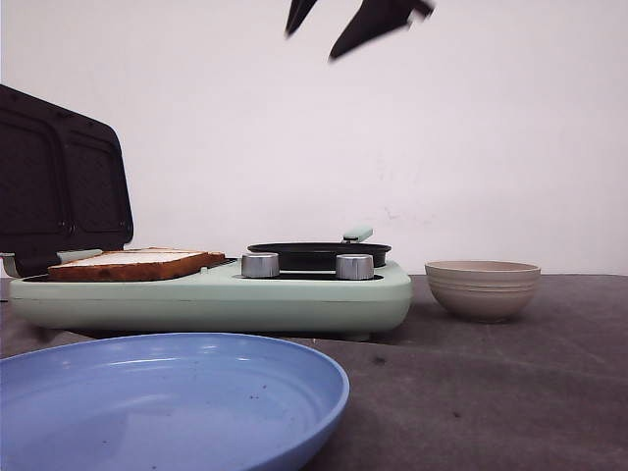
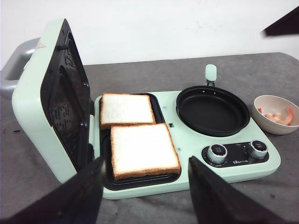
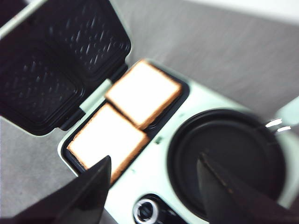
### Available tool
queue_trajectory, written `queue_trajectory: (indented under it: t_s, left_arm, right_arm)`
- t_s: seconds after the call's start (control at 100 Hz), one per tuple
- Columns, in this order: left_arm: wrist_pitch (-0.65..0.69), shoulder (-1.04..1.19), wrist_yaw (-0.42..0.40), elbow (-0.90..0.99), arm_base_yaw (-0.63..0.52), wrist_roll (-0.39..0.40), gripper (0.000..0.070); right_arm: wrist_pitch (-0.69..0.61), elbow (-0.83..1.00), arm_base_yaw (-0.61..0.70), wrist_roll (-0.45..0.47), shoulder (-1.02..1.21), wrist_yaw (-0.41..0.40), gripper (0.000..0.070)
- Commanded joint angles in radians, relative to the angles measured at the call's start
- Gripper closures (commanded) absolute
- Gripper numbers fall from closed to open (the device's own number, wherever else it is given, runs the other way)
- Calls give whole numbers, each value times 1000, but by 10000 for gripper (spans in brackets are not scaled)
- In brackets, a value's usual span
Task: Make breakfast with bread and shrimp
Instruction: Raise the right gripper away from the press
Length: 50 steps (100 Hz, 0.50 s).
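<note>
**Bread in place, shrimp waiting in the bowl**

Starting nearest the front camera, a round blue plastic plate sits bare on the dark grey felt-like tabletop. Behind it stands a mint-green breakfast maker with its black ridged lid propped upright. Two square slices of white bread with brown crusts lie flat, side by side and touching, in the black grill tray beneath that lid. Next to them on the same appliance sits a round black frying pan, with nothing in it, above two silver knobs.

Beyond the pan, just beside the appliance, a beige ribbed bowl holds the small pinkish-red shrimp.

By this layout, the bread step looks done. The shrimp likely need to go into the pan, and the plate suggests serving comes last.

The left gripper hovers in front of the appliance, fingers spread wide and holding nothing. The right gripper hangs high above the pan and bread, fingers likewise parted and empty; its image is blurred.

Farthest back, a plain white wall closes the scene.
</note>
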Motion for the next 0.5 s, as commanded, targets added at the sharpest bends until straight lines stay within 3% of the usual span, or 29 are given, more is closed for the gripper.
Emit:
queue_trajectory:
  t_s: [0.0,0.27,0.49]
  left_arm:
    - [7,1,-3,4,-3,13,428]
    - [-1,0,-3,4,-3,11,428]
    - [-1,0,-3,4,-3,12,428]
  right_arm:
    - [-13,23,-5,-52,-27,2,342]
    - [-63,18,-23,-79,-151,18,342]
    - [-8,-111,-23,-86,-277,50,342]
